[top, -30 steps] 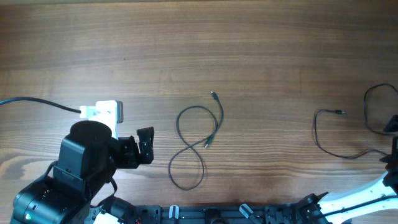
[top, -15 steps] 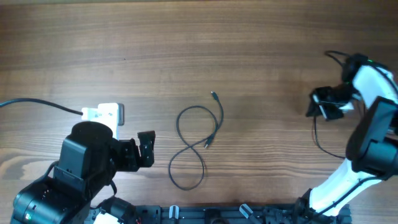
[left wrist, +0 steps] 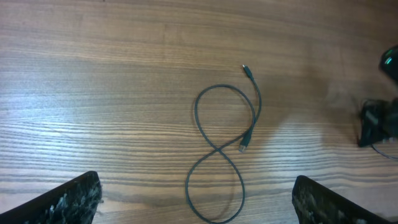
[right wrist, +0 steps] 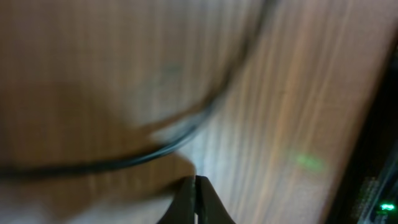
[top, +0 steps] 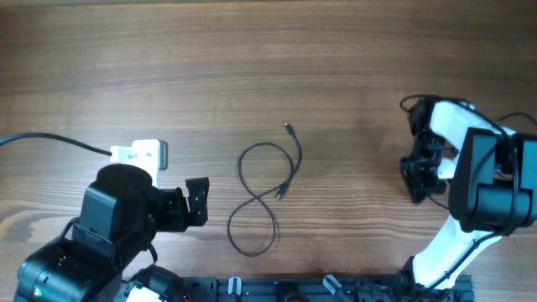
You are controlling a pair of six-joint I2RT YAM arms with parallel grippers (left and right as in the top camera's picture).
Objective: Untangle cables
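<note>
One thin black cable (top: 264,197) lies in a figure-eight at the table's middle, both plug ends free; the left wrist view shows it too (left wrist: 227,143). A second black cable (top: 406,104) at the right is mostly hidden under my right arm. My right gripper (top: 417,189) hangs low over the wood there. In the right wrist view it is shut (right wrist: 194,186), jaws pressed together with nothing between them. A blurred stretch of that cable (right wrist: 155,149) runs just beyond the tips. My left gripper (top: 197,201) stands open (left wrist: 196,180), left of the figure-eight.
A white adapter block (top: 143,153) with its own black lead (top: 50,138) lies at the left, beside the left arm. A black rail (top: 294,289) runs along the table's front edge.
My right arm swung in from the right edge to stand over the right-hand cable, and its gripper closed. The left arm and the figure-eight cable have not moved.
</note>
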